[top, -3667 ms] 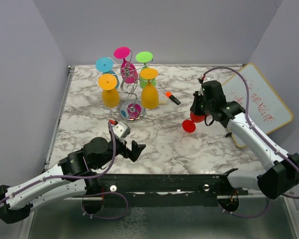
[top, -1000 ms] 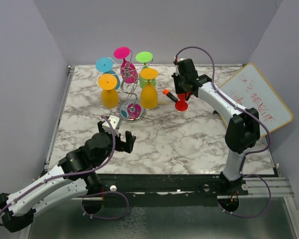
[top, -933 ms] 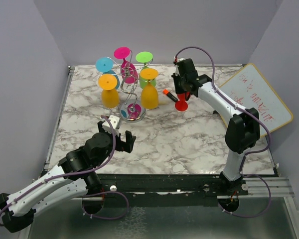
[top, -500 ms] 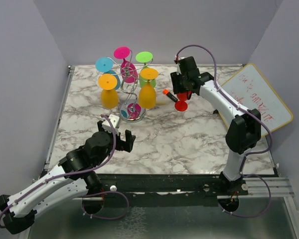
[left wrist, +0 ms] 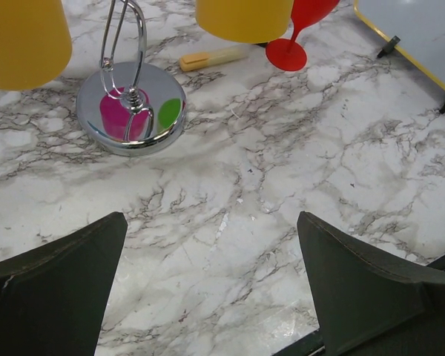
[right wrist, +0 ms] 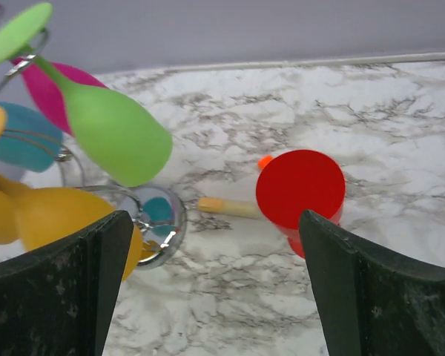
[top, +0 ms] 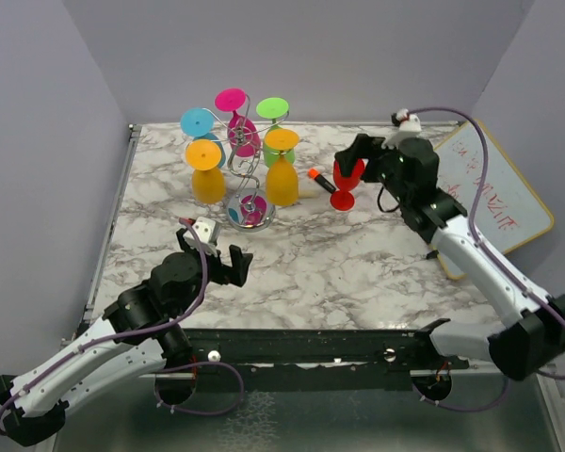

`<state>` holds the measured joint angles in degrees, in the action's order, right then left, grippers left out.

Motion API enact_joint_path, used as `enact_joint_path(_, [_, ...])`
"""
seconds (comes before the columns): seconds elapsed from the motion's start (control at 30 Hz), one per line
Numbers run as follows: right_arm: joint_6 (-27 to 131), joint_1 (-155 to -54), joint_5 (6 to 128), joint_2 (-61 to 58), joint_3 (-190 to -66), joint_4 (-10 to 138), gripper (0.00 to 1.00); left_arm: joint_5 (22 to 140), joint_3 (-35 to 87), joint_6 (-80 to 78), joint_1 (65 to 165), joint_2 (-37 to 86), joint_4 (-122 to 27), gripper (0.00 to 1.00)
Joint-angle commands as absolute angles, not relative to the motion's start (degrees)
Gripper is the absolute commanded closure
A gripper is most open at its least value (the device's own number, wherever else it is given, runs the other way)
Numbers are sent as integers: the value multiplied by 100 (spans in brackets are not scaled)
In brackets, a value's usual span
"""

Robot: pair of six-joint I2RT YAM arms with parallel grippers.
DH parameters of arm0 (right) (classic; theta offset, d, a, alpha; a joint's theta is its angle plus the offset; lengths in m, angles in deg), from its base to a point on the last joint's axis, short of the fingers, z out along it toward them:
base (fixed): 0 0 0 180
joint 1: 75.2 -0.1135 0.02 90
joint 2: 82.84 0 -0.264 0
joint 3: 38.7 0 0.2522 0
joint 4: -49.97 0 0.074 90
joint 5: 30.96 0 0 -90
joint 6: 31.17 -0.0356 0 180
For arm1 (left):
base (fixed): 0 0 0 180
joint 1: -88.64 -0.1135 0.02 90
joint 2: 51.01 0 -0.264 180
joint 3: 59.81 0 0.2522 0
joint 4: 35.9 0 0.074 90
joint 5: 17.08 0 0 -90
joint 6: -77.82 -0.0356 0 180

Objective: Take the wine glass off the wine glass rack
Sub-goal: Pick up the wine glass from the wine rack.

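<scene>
Your left arm (top: 104, 339) lies low over the near left corner of the desk (top: 358, 268), elbow bent, forearm angled up toward the middle. Your left claw (top: 234, 266) hangs well above the surface, tilted downward, jaws spread wide. Your right arm (top: 480, 254) rises from its base along the right side and stretches inward toward the far centre. Your right claw (top: 361, 158) points left, jaws parted as wide.
</scene>
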<state>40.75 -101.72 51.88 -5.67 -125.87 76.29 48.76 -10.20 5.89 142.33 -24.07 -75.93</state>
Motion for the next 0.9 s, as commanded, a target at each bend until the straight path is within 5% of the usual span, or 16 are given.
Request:
enact_joint_path(0.0, [2941, -10166, 5528, -1631, -10852, 4539, 0, 4613, -1096, 678, 14208, -2482, -7509, 1])
enact_joint_path(0.2, [1870, -10166, 6662, -1769, -11012, 4609, 0, 4489, -1103, 694, 14208, -2395, -7480, 1])
enact_joint_path(0.53, [250, -10173, 8890, -809, -11348, 3754, 16, 4567, -1134, 612, 14208, -2239, -7349, 1])
enact_joint_path(0.67, [-492, -10183, 9000, -387, -11147, 2888, 25, 4586, -1125, 617, 14208, -2196, -7342, 1])
enact_joint_path(0.87, [-1021, -10183, 8942, 336, -11999, 3854, 32, 4740, -1193, 403, 14204, -2228, -7165, 1])
